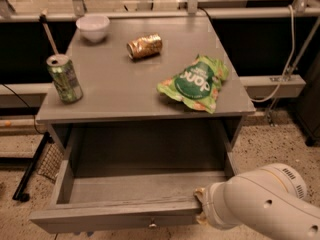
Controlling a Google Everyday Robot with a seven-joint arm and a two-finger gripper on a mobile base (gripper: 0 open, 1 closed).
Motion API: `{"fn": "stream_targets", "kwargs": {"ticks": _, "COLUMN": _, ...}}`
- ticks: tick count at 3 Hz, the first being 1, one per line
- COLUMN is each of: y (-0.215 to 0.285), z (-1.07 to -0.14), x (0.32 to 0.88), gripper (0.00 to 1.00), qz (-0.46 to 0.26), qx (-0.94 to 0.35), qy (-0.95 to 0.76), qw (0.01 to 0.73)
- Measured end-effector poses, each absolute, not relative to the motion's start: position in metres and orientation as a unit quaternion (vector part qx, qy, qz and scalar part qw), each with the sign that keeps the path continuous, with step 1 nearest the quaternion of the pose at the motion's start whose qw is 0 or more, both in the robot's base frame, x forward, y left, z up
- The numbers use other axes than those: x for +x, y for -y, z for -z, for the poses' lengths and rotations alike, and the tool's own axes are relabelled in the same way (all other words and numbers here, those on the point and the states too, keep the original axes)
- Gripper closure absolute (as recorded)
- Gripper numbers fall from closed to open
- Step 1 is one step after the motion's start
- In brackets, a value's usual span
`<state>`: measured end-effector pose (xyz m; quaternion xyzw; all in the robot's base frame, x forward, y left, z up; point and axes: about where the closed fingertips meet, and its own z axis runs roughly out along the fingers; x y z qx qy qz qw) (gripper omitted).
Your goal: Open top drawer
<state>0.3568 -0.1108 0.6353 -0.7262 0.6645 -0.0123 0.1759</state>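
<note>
Gripper [199, 205] sits against the open top drawer [100, 218] front's right end

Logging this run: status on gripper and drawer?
Gripper at top drawer front edge, right end. Drawer well out. Nothing seen in its path.

I see the top drawer [115, 216] standing well out of the cabinet, with its small knob [152, 224] centred on the front. The gripper [200, 205] sits at the front's right end, mostly hidden behind the white arm [265, 204]. On the tabletop [125, 91]: green can [64, 78] upright at left, white bowl [93, 27] back left, brown can [144, 46] on its side, green chip bag [196, 82] at right.
</note>
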Motion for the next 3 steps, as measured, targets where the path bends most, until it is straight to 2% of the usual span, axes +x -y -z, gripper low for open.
{"fn": "stream_targets", "kwargs": {"ticks": 2, "y": 0.112, "z": -0.635, "x": 0.336, "gripper": 1.00, "qz": 0.014, "qx": -0.721, "qy": -0.670, "qw": 0.176}}
{"fn": "stream_targets", "kwargs": {"ticks": 3, "y": 0.112, "z": -0.637, "x": 0.336, "gripper": 0.83, "qz": 0.014, "qx": -0.721, "qy": -0.670, "qw": 0.176}}
